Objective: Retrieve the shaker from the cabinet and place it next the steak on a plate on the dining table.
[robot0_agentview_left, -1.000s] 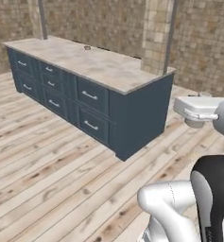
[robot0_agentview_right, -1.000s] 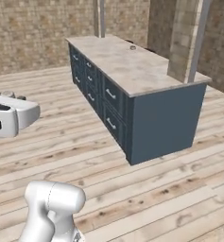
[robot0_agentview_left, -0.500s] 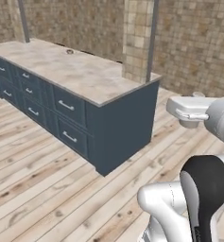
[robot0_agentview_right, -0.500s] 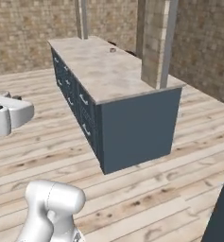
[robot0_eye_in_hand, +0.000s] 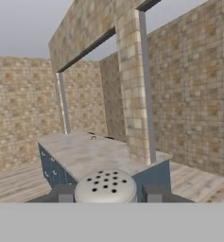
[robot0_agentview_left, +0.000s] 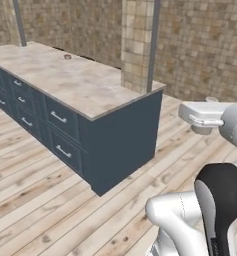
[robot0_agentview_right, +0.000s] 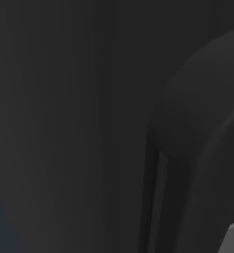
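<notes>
Shaker [robot0_eye_in_hand: 105, 186], its perforated rounded cap facing the hand camera, is held between the two dark fingers [robot0_eye_in_hand: 61, 194] of the jaws, which are closed against its sides. The dining table [robot0_agentview_left: 85, 87], beige marbled on a dark blue base, is seen beyond the shaker, well apart from it, backed by a stone pillar [robot0_agentview_left: 136, 45].

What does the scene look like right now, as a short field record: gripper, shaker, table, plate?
gripper: fingers on both sides of the shaker, apparently shut on it
shaker: perforated rounded cap up, between the fingertips, carried in the air
dining table: beige marbled top on dark blue drawer base, ahead to the left
plate and steak: a small round thing at the table's far end, too small to identify
right base view: dark, blocked
</notes>
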{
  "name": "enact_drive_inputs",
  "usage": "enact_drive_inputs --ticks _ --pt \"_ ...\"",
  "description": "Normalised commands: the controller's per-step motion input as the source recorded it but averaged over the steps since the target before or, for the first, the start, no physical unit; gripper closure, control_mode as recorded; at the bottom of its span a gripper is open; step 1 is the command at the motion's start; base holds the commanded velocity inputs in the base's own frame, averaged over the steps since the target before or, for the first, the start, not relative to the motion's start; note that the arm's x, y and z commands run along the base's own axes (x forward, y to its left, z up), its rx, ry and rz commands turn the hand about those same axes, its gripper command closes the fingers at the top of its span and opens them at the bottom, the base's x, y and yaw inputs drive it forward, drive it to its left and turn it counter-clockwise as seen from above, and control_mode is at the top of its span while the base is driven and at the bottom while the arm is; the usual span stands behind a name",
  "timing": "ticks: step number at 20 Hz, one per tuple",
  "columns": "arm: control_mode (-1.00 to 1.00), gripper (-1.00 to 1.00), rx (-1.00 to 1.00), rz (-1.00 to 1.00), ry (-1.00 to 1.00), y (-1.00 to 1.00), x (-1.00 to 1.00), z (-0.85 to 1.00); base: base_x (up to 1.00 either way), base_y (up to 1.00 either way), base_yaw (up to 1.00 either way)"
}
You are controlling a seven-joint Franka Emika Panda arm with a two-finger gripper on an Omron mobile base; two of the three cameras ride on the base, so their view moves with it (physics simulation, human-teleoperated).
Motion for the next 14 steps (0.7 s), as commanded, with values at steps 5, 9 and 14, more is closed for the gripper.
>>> enact_drive_inputs --ticks 5,9,14 --pt "1.0 1.0 0.0 0.0 0.0 0.0 0.0 0.0 0.85 -1.0 0.19" --pt "1.0 1.0 0.0 0.0 0.0 0.0 0.0 0.0 1.0 0.04 -0.01" --pt "1.0 1.0 0.0 0.0 0.0 0.0 0.0 0.0 0.98 0.69 -0.17"
